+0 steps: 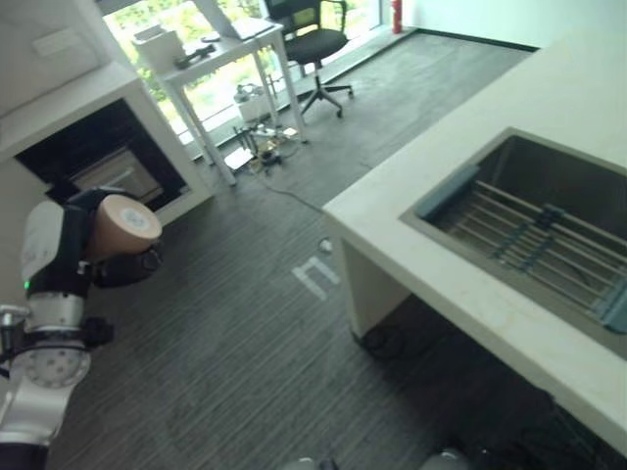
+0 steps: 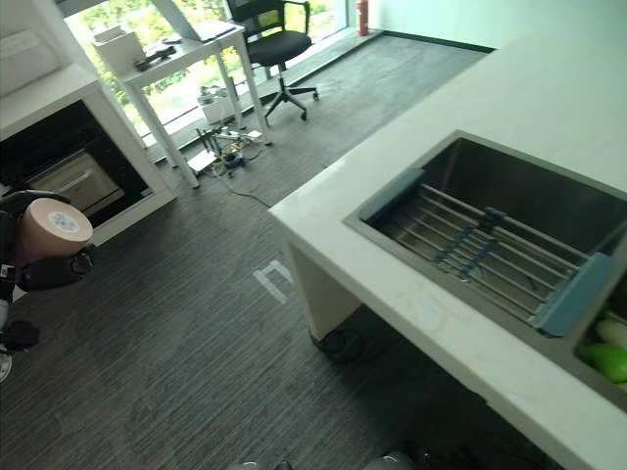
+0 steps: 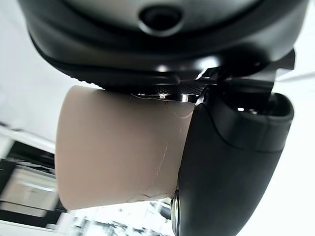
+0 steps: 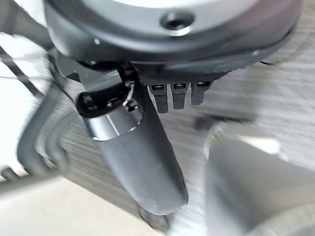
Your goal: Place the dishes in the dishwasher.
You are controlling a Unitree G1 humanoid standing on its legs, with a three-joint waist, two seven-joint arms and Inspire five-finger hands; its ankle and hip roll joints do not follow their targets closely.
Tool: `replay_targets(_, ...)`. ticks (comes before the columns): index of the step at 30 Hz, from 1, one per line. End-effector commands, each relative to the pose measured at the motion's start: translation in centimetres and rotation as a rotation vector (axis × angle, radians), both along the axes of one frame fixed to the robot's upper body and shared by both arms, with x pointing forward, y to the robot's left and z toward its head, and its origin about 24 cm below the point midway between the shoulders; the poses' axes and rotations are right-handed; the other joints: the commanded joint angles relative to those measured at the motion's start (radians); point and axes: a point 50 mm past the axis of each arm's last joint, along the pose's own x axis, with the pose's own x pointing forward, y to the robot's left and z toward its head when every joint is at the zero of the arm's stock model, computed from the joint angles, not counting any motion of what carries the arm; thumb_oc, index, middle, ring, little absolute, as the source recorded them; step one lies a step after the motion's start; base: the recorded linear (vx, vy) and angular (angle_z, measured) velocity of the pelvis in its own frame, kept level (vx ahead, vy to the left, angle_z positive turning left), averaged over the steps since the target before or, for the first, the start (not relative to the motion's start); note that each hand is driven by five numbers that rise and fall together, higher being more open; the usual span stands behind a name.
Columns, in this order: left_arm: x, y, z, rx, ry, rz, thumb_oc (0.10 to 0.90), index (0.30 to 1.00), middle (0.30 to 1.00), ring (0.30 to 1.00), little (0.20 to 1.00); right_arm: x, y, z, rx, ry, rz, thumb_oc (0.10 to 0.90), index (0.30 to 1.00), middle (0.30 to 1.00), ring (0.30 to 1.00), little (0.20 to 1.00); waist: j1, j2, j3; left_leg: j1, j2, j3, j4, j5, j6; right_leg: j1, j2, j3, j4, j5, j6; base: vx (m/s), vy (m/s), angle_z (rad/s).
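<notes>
My left hand [image 1: 125, 267] is shut on a beige cup [image 1: 125, 223], held on its side with the base facing the camera, at the far left above the dark floor. In the left wrist view the thumb [image 3: 231, 167] lies across the cup's [image 3: 118, 147] side. Behind the cup, an open dark cavity under the white counter shows a silver, solid-fronted appliance with a handle. My right hand [image 4: 133, 147] hangs open over the floor, holding nothing.
A white island counter [image 1: 411, 196] with a steel sink [image 1: 549, 186] and a roll-up rack [image 1: 534, 240] stands at the right. Green items [image 2: 605, 360] lie in the sink's near corner. A white desk [image 1: 220, 49] and a black office chair [image 1: 318, 44] stand by the window.
</notes>
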Motion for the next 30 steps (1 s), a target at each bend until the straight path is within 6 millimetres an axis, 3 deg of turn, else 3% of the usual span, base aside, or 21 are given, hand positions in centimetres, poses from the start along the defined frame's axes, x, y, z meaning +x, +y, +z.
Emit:
replay_targets(1, -1.3, 0.4, 9.8, 0.097, -0.375, -0.043, 0.4, 0.3, 0.3, 0.3, 0.3, 3.0, 0.2, 0.8, -0.029, -0.107, 0.073, 0.8, 0.9, 0.9, 0.9, 0.9, -0.001, 0.019, -0.031, -0.004, 0.022, -0.063, 0.019, -0.09, -0.027, 0.09, 0.036, -0.029, 0.016, -0.073, 0.107, -0.1, 0.333, 0.39)
replay_targets(4, -0.8, -0.6, 9.3, 0.07, -0.362, -0.092, 0.4, 0.3, 0.3, 0.3, 0.3, 4.0, 1.3, 0.7, -0.008, -0.135, 0.102, 0.8, 0.9, 0.9, 0.9, 0.9, 0.003, 0.011, -0.022, -0.014, -0.016, -0.098, 0.019, -0.101, 0.002, 0.09, 0.033, 0.0, 0.016, -0.059, 0.105, -0.04, 0.243, 0.35)
replay_targets(6, 0.1, -1.9, 8.9, 0.042, -0.351, -0.162, 0.4, 0.3, 0.3, 0.3, 0.3, 4.6, 1.8, 0.8, -0.003, -0.148, 0.101, 0.8, 0.9, 0.9, 0.9, 0.9, -0.013, 0.007, -0.015, -0.019, -0.043, -0.156, 0.019, -0.1, 0.018, 0.081, 0.059, 0.086, 0.016, -0.063, 0.099, 0.0, 0.194, 0.41)
replay_targets(7, 0.9, -3.0, 8.7, 0.031, -0.351, -0.221, 0.4, 0.3, 0.3, 0.3, 0.3, 4.8, 2.0, 0.8, 0.001, -0.15, 0.089, 0.8, 0.9, 0.9, 0.9, 0.9, -0.036, 0.001, -0.007, -0.037, -0.061, -0.192, 0.019, -0.072, 0.033, 0.058, 0.087, 0.161, 0.016, -0.056, 0.077, 0.01, 0.148, 0.88)
replay_targets(9, 2.1, -4.4, 8.5, 0.018, -0.344, -0.298, 0.4, 0.3, 0.3, 0.3, 0.3, 4.7, 2.2, 0.7, 0.007, -0.158, 0.08, 0.8, 0.9, 0.9, 0.9, 0.9, -0.078, 0.003, -0.003, -0.043, -0.082, -0.286, 0.019, -0.061, 0.048, 0.062, 0.192, 0.335, 0.016, -0.106, 0.063, 0.07, 0.128, 1.67)
replay_targets(11, 3.2, -5.5, 8.5, 0.006, -0.324, -0.348, 0.4, 0.3, 0.3, 0.3, 0.3, 4.6, 2.0, 0.8, 0.007, -0.158, 0.11, 0.8, 0.9, 0.9, 0.9, 0.9, -0.107, -0.005, -0.008, -0.055, -0.108, -0.356, 0.019, -0.048, 0.062, 0.077, 0.307, 0.442, 0.016, -0.155, 0.043, 0.13, 0.136, 2.21)
replay_targets(14, 4.1, -7.1, 8.3, -0.003, -0.305, -0.369, 0.4, 0.3, 0.3, 0.3, 0.3, 5.1, 1.7, 1.1, 0.016, -0.153, 0.203, 0.8, 0.9, 0.9, 0.9, 0.9, -0.115, -0.035, -0.012, -0.054, -0.132, -0.369, 0.019, -0.054, 0.072, 0.076, 0.384, 0.426, 0.016, -0.185, 0.003, 0.23, 0.081, 1.11)
replay_targets(16, 5.0, -8.5, 8.5, -0.015, -0.293, -0.412, 0.4, 0.3, 0.3, 0.3, 0.3, 4.8, 1.0, 1.2, 0.012, -0.128, 0.21, 0.8, 0.9, 0.9, 0.9, 0.9, -0.149, -0.049, -0.003, -0.043, -0.17, -0.412, 0.019, -0.071, 0.084, 0.003, 0.427, 0.525, 0.016, -0.155, 0.005, 0.28, -0.067, 0.38)
replay_targets(19, 5.9, -9.3, 8.8, -0.01, -0.278, -0.436, 0.4, 0.3, 0.3, 0.3, 0.3, 4.3, 1.0, 0.9, 0.028, -0.074, 0.229, 0.8, 0.9, 0.9, 0.9, 0.9, -0.177, -0.053, 0.015, -0.015, -0.187, -0.447, 0.019, -0.09, 0.085, -0.074, 0.453, 0.552, 0.016, -0.096, 0.018, 0.28, -0.158, 1.28)
replay_targets(25, 5.9, -10.3, 8.1, 0.008, -0.254, -0.472, 0.4, 0.3, 0.3, 0.3, 0.3, 4.2, 1.0, 0.7, 0.053, -0.035, 0.273, 0.8, 0.9, 0.9, 0.9, 0.9, -0.152, -0.064, 0.003, 0.021, -0.16, -0.45, 0.019, -0.062, 0.055, -0.005, 0.461, 0.524, 0.016, -0.145, -0.022, 0.23, -0.222, 0.79)
replay_targets(26, 5.9, -10.7, 8.2, 0.017, -0.256, -0.489, 0.4, 0.3, 0.3, 0.3, 0.3, 4.4, 0.8, 0.8, 0.065, -0.044, 0.27, 0.8, 0.9, 0.9, 0.9, 0.9, -0.151, -0.068, 0.004, 0.046, -0.141, -0.436, 0.019, -0.005, 0.039, 0.014, 0.457, 0.518, 0.016, -0.16, -0.034, 0.16, -0.196, 0.31)
replay_targets(27, 6.0, -11.1, 8.4, 0.021, -0.265, -0.509, 0.4, 0.3, 0.3, 0.3, 0.3, 4.7, 0.5, 1.1, 0.082, -0.066, 0.261, 0.8, 0.9, 0.9, 0.9, 0.9, -0.152, -0.077, 0.01, 0.068, -0.119, -0.412, 0.022, 0.088, 0.016, 0.033, 0.446, 0.509, 0.016, -0.172, -0.048, 0.17, -0.264, 0.46)
replay_targets(28, 5.9, -11.4, 8.7, 0.022, -0.271, -0.522, 0.4, 0.3, 0.3, 0.3, 0.3, 4.7, 0.3, 1.2, 0.1, -0.089, 0.259, 0.8, 0.9, 0.9, 0.9, 0.9, -0.152, -0.087, 0.023, 0.026, -0.109, -0.391, 0.124, 0.14, -0.001, 0.05, 0.436, 0.508, 0.016, -0.177, -0.057, 0.09, -0.243, 0.6)
replay_targets(30, 5.9, -11.6, 9.1, 0.018, -0.275, -0.546, 0.4, 0.3, 0.3, 0.3, 0.3, 4.9, 0.1, 1.4, 0.11, -0.105, 0.3, 0.8, 0.9, 0.9, 0.9, 0.9, -0.151, -0.1, 0.041, -0.083, -0.104, -0.352, 0.344, 0.157, -0.016, 0.072, 0.424, 0.504, 0.016, -0.182, -0.073, 0.08, -0.212, 1.05)
